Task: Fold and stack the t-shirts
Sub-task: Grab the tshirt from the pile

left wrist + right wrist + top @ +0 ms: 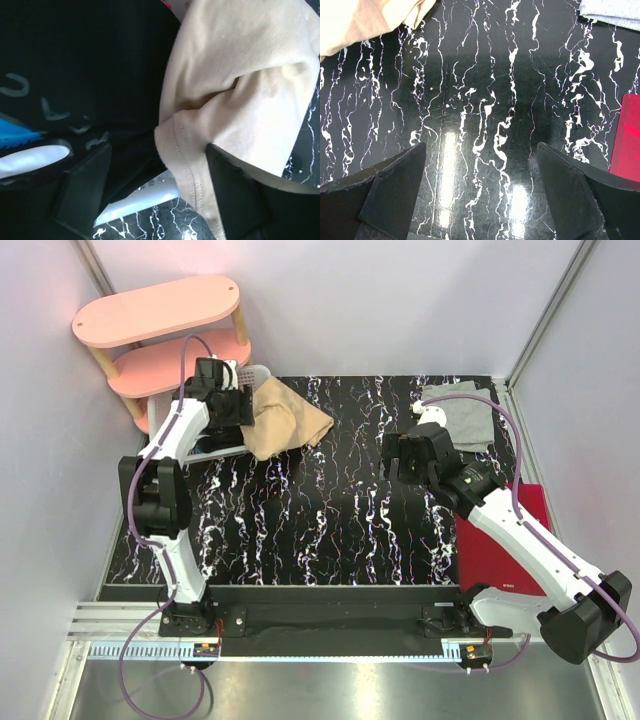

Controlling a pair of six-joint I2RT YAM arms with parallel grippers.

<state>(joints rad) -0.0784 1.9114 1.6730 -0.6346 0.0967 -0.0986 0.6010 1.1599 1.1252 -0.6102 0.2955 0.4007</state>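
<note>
Tan-beige t-shirt [288, 418], crumpled at the table's [330, 530] far-left corner, hem between the left gripper's [157, 155] wide-spread jaws; light grey t-shirt [465, 415] flat at the far-right corner; right gripper [481, 147] gaping, holding nothing, over the table's middle.

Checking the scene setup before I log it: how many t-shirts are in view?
2. The tan-beige t-shirt lies crumpled far left, its hem between the fingers of the left gripper; the light grey t-shirt lies at the far right corner. Others may be hidden.
</note>
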